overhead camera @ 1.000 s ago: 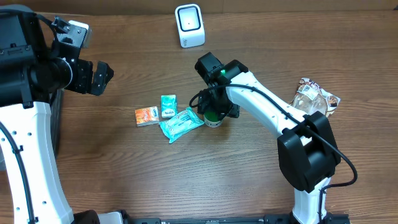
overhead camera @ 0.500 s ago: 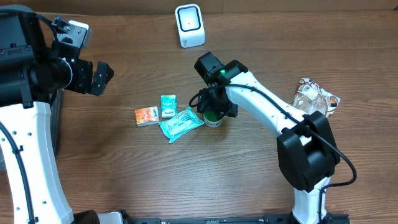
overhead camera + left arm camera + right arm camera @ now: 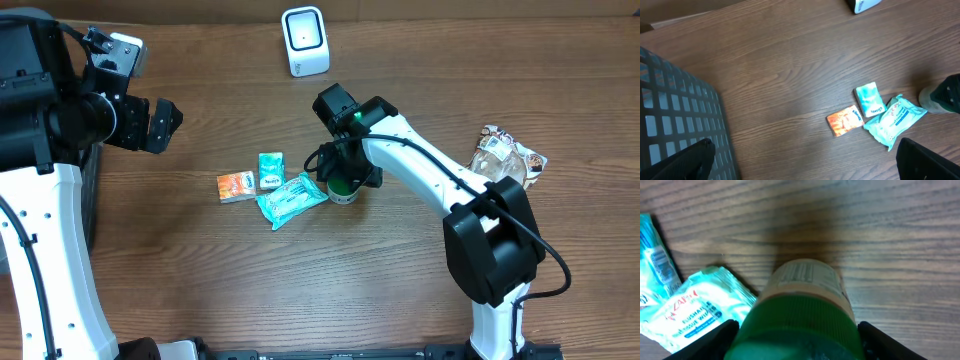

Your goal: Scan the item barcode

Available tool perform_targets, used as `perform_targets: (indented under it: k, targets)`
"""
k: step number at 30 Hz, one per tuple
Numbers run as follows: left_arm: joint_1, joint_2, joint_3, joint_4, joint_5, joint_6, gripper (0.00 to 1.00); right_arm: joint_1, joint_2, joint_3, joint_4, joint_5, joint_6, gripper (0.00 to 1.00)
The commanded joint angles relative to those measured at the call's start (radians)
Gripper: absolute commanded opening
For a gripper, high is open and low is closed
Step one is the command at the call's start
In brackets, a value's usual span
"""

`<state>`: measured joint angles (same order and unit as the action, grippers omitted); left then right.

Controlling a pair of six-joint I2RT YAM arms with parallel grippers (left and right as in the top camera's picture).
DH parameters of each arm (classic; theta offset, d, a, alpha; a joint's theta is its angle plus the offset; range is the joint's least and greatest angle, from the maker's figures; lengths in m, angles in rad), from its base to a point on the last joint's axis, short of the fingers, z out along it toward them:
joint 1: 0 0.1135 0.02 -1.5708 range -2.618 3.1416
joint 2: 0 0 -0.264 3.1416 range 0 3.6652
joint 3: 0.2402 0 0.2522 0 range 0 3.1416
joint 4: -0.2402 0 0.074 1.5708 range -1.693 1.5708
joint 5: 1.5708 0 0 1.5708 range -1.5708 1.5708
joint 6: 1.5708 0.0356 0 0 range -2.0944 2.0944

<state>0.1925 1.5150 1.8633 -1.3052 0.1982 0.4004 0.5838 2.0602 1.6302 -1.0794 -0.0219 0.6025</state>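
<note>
Green-capped bottle (image 3: 800, 325), label mostly hidden by its cap, stands at the middle of the desk (image 3: 300, 290), clasped by my right gripper (image 3: 799, 342); left gripper (image 3: 805, 162) gapes wide; nothing has shifted

Only the right arm (image 3: 420, 165) moves, and barely. In the overhead view its black elbow housing (image 3: 487, 250) now sits a shade further left than a second ago. The black cable (image 3: 562, 265) looping beside it is drawn in slightly with it.
</note>
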Motion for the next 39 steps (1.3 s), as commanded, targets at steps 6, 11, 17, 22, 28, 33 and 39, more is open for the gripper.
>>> perform_targets:
  k: [6, 11, 17, 22, 28, 33, 39]
  targets:
    - [0.003, -0.004, 0.020, 0.000, 0.004, 0.023, 1.00, -0.003, 0.018, -0.032, 0.031, 0.012, -0.003, 0.73]
    - [0.003, -0.004, 0.020, 0.000, 0.004, 0.023, 1.00, -0.005, 0.018, -0.032, 0.021, -0.004, 0.036, 0.60]
    - [0.003, -0.004, 0.020, 0.000, 0.004, 0.023, 1.00, -0.046, 0.018, -0.018, -0.010, -0.085, 0.127, 0.47]
    - [0.003, -0.004, 0.020, 0.000, 0.004, 0.023, 1.00, -0.127, 0.017, 0.014, -0.049, -0.285, 0.208, 0.43]
    - [0.003, -0.004, 0.020, 0.000, 0.004, 0.023, 1.00, -0.249, 0.017, 0.021, -0.007, -0.647, 0.213, 0.42]
    - [0.003, -0.004, 0.020, 0.000, 0.004, 0.023, 1.00, -0.312, 0.017, 0.021, 0.071, -0.818, 0.260, 0.40]
    - [0.003, -0.004, 0.020, 0.000, 0.004, 0.023, 1.00, -0.333, 0.010, 0.021, 0.262, -0.985, 0.433, 0.40]
